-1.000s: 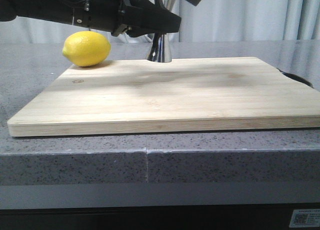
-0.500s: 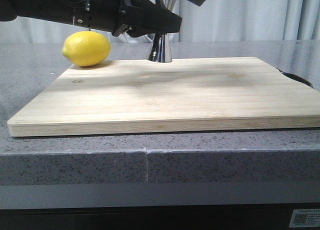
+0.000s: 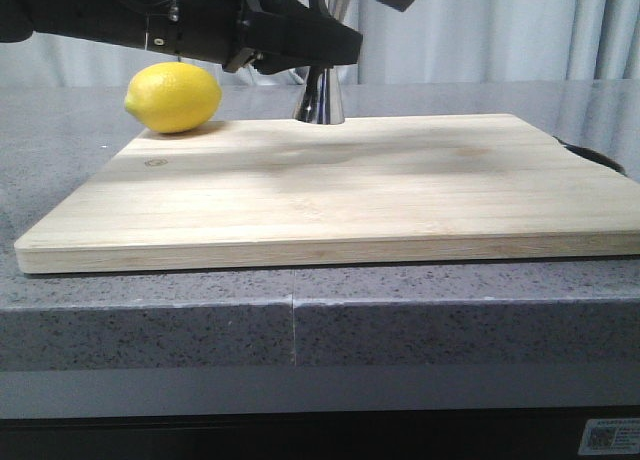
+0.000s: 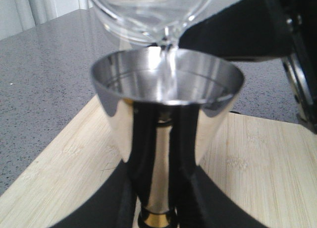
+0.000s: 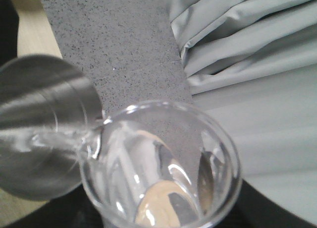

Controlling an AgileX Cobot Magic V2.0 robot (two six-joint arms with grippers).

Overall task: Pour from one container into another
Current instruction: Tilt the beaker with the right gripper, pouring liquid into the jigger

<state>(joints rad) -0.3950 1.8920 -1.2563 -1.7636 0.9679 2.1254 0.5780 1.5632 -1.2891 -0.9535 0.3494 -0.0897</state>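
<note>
No legible text anywhere.

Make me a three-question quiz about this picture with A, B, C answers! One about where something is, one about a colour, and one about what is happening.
1. Where does the lemon sit?
A. at the far left corner of the wooden board
B. inside the steel jigger
C. on the near right corner of the board

2. What colour is the band at the jigger's narrow waist?
A. red
B. gold
C. blue

3. What is the glass beaker doing?
A. lying empty on the board
B. standing upright on the counter
C. tipped, with clear liquid running into the jigger

Answers: 1 A, the front view shows it there. 2 B, the left wrist view shows a gold ring. 3 C, both wrist views show the stream.
</note>
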